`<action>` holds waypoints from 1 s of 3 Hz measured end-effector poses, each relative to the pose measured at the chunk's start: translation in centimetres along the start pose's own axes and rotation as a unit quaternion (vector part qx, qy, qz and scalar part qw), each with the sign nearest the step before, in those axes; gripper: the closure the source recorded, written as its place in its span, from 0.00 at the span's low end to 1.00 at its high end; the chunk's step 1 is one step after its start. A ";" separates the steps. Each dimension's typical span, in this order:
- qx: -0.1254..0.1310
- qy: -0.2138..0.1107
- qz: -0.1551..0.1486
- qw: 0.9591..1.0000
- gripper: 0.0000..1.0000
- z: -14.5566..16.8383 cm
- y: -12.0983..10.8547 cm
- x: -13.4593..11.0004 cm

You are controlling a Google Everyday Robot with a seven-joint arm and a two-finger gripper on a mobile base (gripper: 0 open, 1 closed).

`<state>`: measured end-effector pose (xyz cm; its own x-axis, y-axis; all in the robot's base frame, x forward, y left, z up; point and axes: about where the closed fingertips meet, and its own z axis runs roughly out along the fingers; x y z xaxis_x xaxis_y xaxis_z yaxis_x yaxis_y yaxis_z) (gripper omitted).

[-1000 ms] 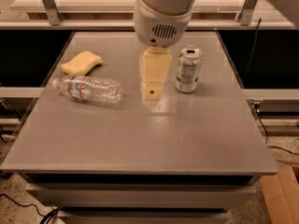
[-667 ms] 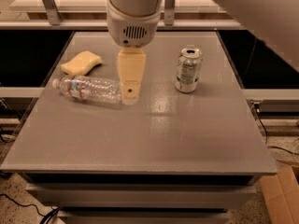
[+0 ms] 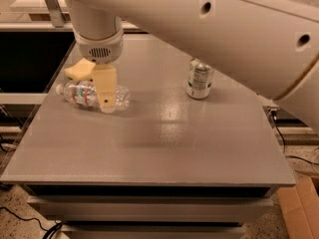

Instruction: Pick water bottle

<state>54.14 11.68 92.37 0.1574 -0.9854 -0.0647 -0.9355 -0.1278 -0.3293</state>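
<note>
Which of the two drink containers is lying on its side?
The water bottle, lying flat at left with the gripper directly over it; the silver can stands upright.

no text, brand, number or sign can be read anywhere here. the small clear ribbed plastic water bottle (image 3: 79,93), lying on its side on the grey counter (image 3: 164,148), carries a red-and-blue label band (image 3: 85,95), but its print shows only as coloured smudges. the silver drink can (image 3: 200,79), standing upright well apart from the bottle, has dark markings on its side that do not resolve into letters. the cream-coloured end effector (image 3: 106,103), hanging over the middle of the bottle, bears no legible marking.
</note>
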 end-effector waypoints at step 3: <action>0.001 0.025 -0.018 1.000 0.00 1.0 -0.4 -1.2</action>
<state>54.67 12.99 91.59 0.1745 -0.9846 -0.0065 -0.9289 -0.1624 -0.3327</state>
